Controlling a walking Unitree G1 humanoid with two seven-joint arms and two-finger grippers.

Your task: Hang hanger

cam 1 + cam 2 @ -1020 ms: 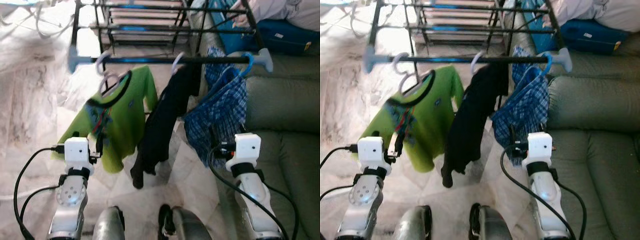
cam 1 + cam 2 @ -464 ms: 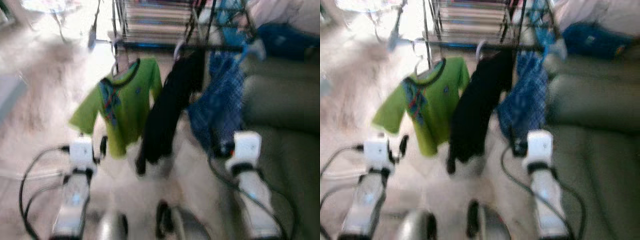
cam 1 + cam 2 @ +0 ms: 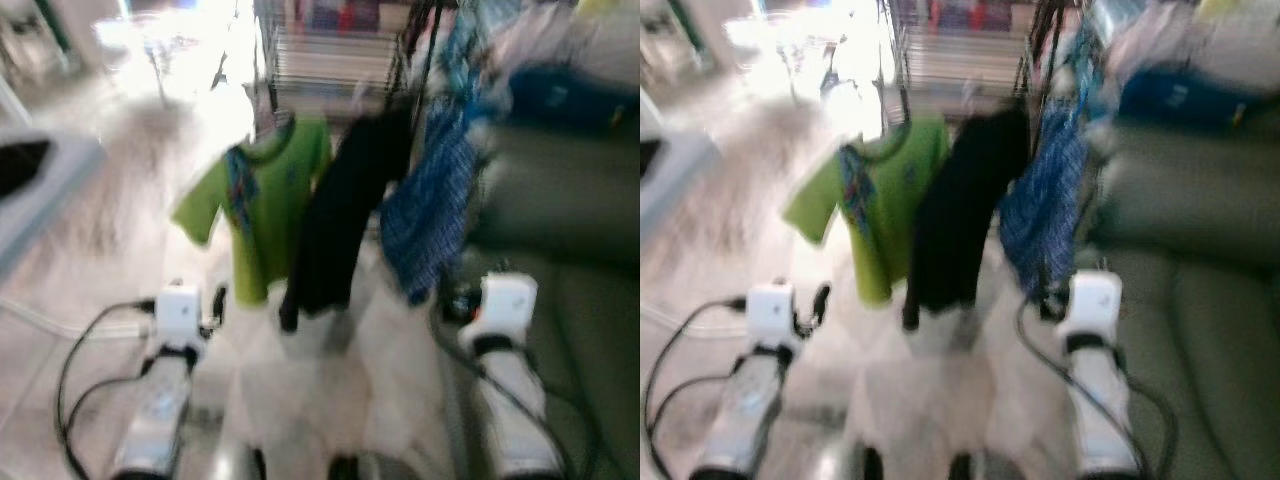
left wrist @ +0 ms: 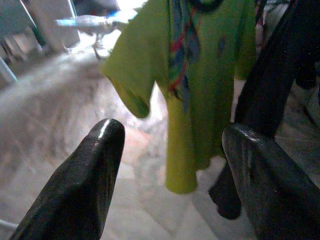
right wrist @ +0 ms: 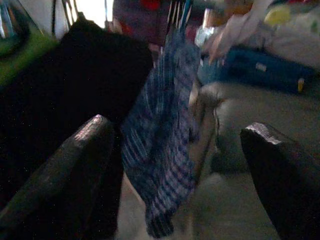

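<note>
From the head views, both blurred, three garments hang side by side on a dark rack (image 3: 420, 60): a green shirt (image 3: 265, 205), a black garment (image 3: 335, 225) in the middle, and a blue checked shirt (image 3: 430, 205) nearest the grey-green sofa (image 3: 570, 250). The hangers themselves are lost in the blur; only a pale hook (image 3: 358, 97) above the black garment can be faintly made out.

The wrists give the closer look. Along the left gripper (image 4: 172, 150), its two black fingers stand wide apart with nothing between them, and the green shirt (image 4: 200, 75) hangs ahead of them, its coloured collar trim plain to see, the black garment (image 4: 270, 100) beside it. The right gripper (image 5: 175, 150) is likewise spread and empty, pointing at the checked shirt (image 5: 160, 135), with a blue bag (image 5: 255, 67) lying on the sofa beyond.

Both arms are held low in front of the rack, close to the clothes. The pale floor (image 3: 110, 230) runs off to the left, where glare washes out a small table (image 3: 165, 40).
</note>
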